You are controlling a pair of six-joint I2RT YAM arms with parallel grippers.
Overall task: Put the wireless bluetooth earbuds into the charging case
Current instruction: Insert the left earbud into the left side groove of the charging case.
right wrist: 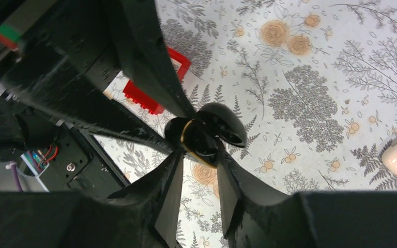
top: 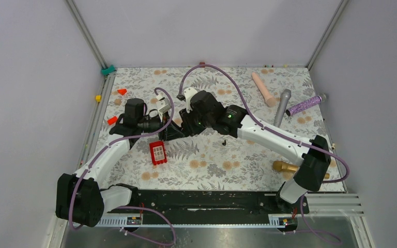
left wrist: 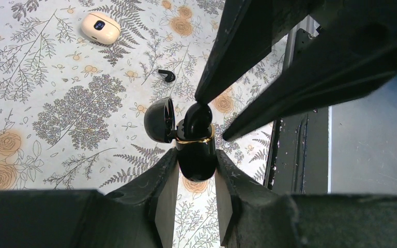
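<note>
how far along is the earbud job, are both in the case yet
Done: the charging case is open and clamped in the left gripper. In hand: the right gripper is at one earbud in the case's mouth; whether it is fully seated I cannot tell. Left: the second earbud lies on the table, apart from the case, not yet picked up.

A red block (top: 158, 152) lies on the floral cloth (top: 238, 155), with a cream case (left wrist: 100, 27) apart from it, while a pink rod (top: 263, 88), grey stick (top: 282, 107), purple glittery stick (top: 305, 105) and gold piece (top: 285, 166) sit toward the right.
</note>
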